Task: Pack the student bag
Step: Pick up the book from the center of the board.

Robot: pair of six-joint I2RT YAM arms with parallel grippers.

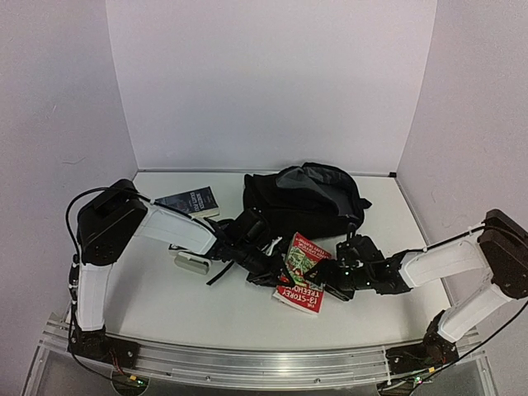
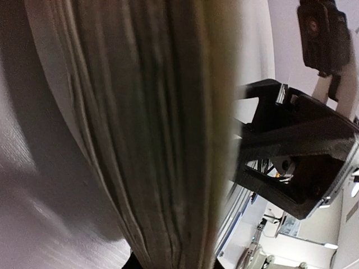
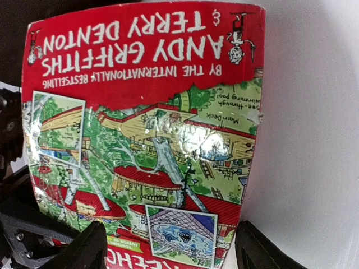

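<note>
The black student bag (image 1: pixel 307 200) lies at the back middle of the table, its grey-lined opening facing up. A red book with a green cartoon treehouse cover (image 1: pixel 303 271) is tilted up off the table in front of the bag. My left gripper (image 1: pixel 279 271) is shut on its left edge; the book's page edges (image 2: pixel 157 129) fill the left wrist view and run down between the jaws. My right gripper (image 1: pixel 328 272) is open at the book's right side. In the right wrist view the cover (image 3: pixel 146 129) faces the camera, with one fingertip (image 3: pixel 84 249) on either side of its near end.
A dark book (image 1: pixel 190 200) lies at the back left beside the bag. A small pale grey object (image 1: pixel 191 262) lies under my left forearm. Bag straps (image 1: pixel 247 227) trail forward towards my left gripper. The right gripper's body (image 2: pixel 291 162) shows in the left wrist view.
</note>
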